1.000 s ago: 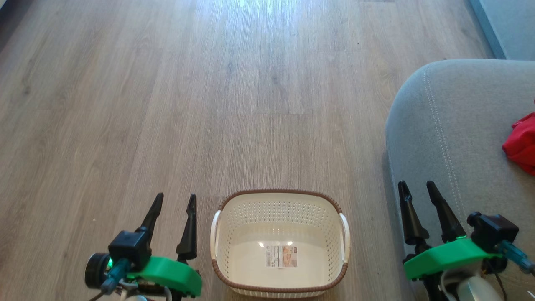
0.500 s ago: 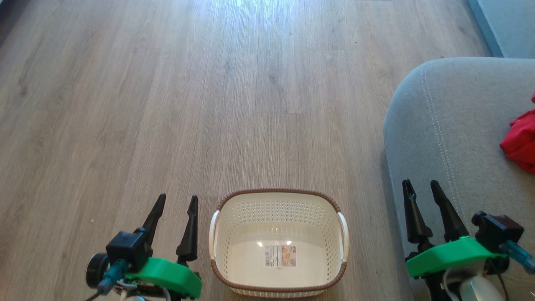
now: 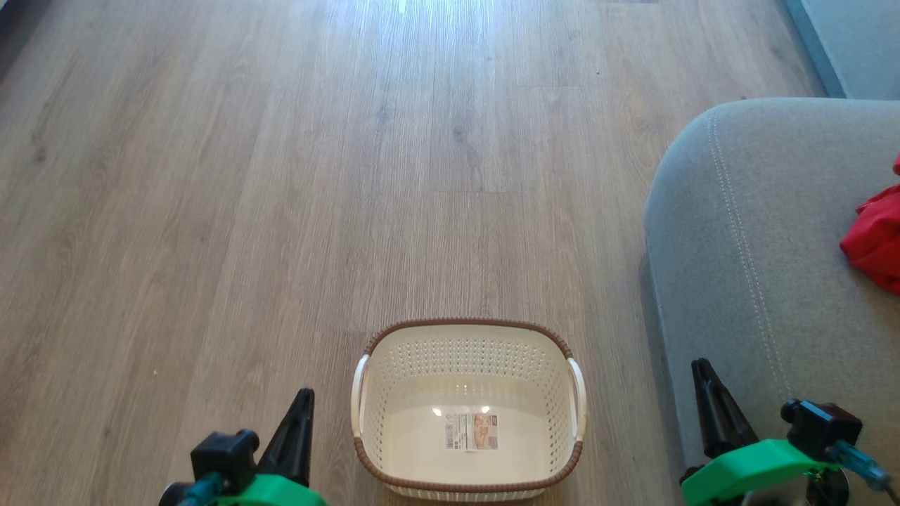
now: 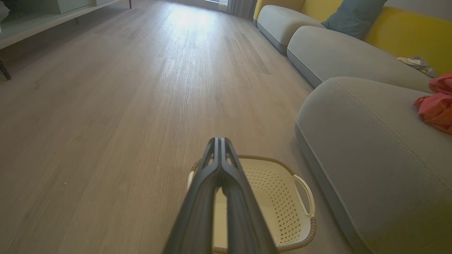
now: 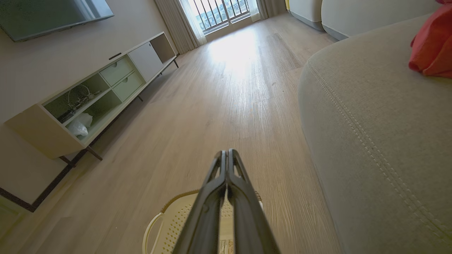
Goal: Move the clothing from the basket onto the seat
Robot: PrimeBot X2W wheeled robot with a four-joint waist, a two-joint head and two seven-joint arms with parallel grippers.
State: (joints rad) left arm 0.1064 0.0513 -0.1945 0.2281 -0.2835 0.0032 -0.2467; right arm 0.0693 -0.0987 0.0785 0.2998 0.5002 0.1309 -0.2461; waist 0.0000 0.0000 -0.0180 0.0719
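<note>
- Your left gripper (image 4: 219, 141) and right gripper (image 5: 226, 152) have pulled back and closed since a second ago. Each is empty, fingers pressed together, one on either side of the basket (image 3: 467, 322).
- Nothing is in the basket; the clothing (image 3: 875, 235) lies on the seat (image 3: 745, 246), to the basket's right.
- The task does not look done yet: the clothing is still outside the basket.

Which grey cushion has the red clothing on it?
The nearest seat, right beside the basket: the clothing lies on it. The middle cushion and far cushion hold nothing red.
</note>
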